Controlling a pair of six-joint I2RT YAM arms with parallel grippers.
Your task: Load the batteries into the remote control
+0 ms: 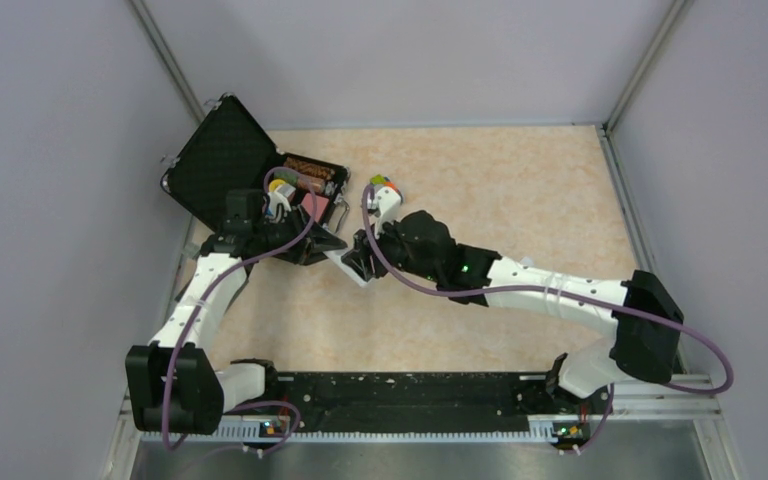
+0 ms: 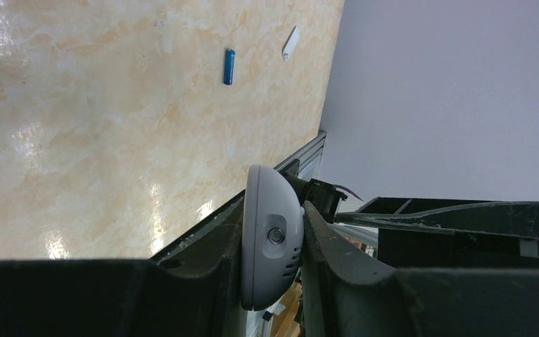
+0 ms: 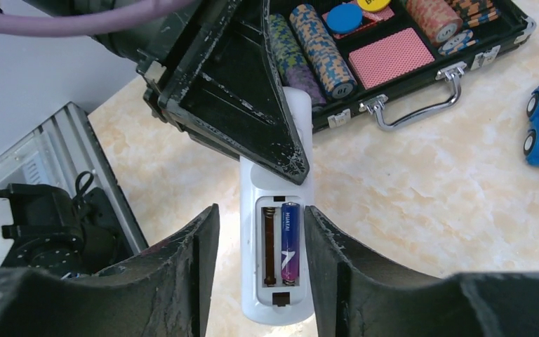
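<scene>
Pinching the remote (image 2: 270,246) by the end away from its bay in the left claw (image 2: 275,207), lifted clear of the tabletop (image 2: 77,140), with the back turned to the right wrist camera and the bay uncovered. Straddling the bay end with the right claw (image 3: 260,214), with fingers spread to either side and gripping nothing. Showing the dark battery (image 3: 290,242) seated in the right-hand slot, beside an empty slot with its spring bare. Leaving the blue battery (image 2: 229,67) flat on the tabletop, well apart from the left claw, near a white sliver (image 2: 291,42), possibly the bay cover. Judging the blue battery light, stiff, smooth and round, so likely to roll away or squirt out of a loose pinch; best taken across its middle, with fingers square to its long axis and both ends left free for tipping one end against the spring. Judging the remote light, hard and slick, apt to pivot in the left claw's end-on pinch when pressed at the far end; calls for a gentle push along the slot rather than a hard press down. Keeping clear of the dark battery, likely to pop loose if knocked.
</scene>
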